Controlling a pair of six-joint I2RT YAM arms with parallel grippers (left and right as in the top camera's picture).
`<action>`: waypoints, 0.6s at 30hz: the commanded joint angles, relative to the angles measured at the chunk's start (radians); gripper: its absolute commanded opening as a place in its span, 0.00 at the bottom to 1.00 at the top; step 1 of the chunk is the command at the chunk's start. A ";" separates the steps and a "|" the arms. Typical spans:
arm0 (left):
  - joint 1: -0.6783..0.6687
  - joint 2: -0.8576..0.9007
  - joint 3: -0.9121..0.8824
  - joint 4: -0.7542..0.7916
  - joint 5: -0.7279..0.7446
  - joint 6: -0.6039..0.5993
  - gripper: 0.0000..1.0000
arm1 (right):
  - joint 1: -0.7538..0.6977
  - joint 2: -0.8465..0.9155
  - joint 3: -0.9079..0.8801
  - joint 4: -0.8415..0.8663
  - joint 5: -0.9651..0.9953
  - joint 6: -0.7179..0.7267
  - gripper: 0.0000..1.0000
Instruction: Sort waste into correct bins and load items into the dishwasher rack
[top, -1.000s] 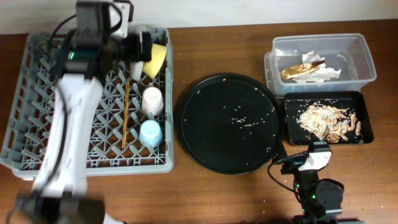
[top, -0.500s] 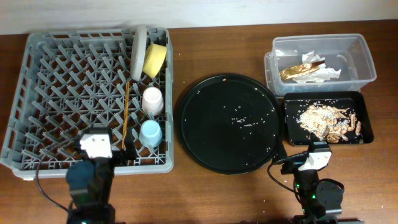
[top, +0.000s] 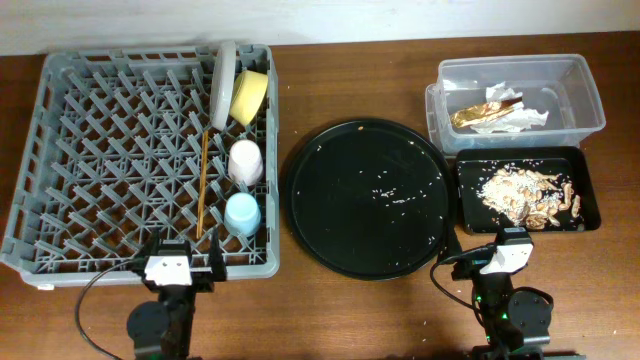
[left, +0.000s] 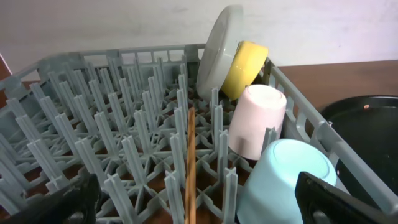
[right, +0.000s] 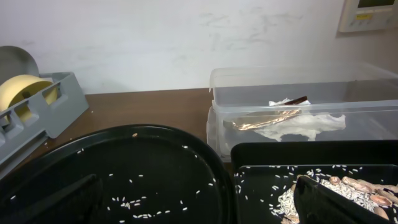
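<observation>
The grey dishwasher rack (top: 90, 150) holds a grey-white plate (top: 222, 72) on edge, a yellow bowl (top: 250, 95), a pink cup (top: 245, 160), a blue cup (top: 241, 213) and wooden chopsticks (top: 203, 185). The left wrist view shows the plate (left: 221, 46), bowl (left: 245, 62), pink cup (left: 256, 121), blue cup (left: 283, 183) and chopsticks (left: 191, 162). My left gripper (top: 170, 268) (left: 199, 205) is open and empty at the rack's near edge. The clear tub (top: 580, 100) holds white paper (top: 525, 115) and gold foil (top: 480, 115). The black rectangular tray (top: 590, 215) holds food scraps (top: 520, 190). My right gripper (top: 505, 258) (right: 196, 205) is open and empty.
A large round black tray (top: 370, 197) with scattered rice grains lies between the rack and the bins. It fills the lower left of the right wrist view (right: 124, 174), with the tub (right: 298, 93) behind it. A wall runs along the table's far side.
My left arm has pulled back from over the rack's far side to the near table edge, empty. The plate now stands uncovered beside the bowl. The right arm has not moved.
</observation>
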 joint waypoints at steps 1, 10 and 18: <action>0.003 -0.097 -0.003 -0.015 0.003 0.016 0.99 | -0.005 -0.006 -0.008 0.000 -0.006 0.000 0.98; 0.000 -0.103 -0.003 -0.015 0.003 0.016 0.99 | -0.005 -0.006 -0.008 0.000 -0.006 0.000 0.98; 0.000 -0.103 -0.003 -0.014 0.003 0.015 0.99 | -0.005 -0.006 -0.008 0.000 -0.006 0.000 0.99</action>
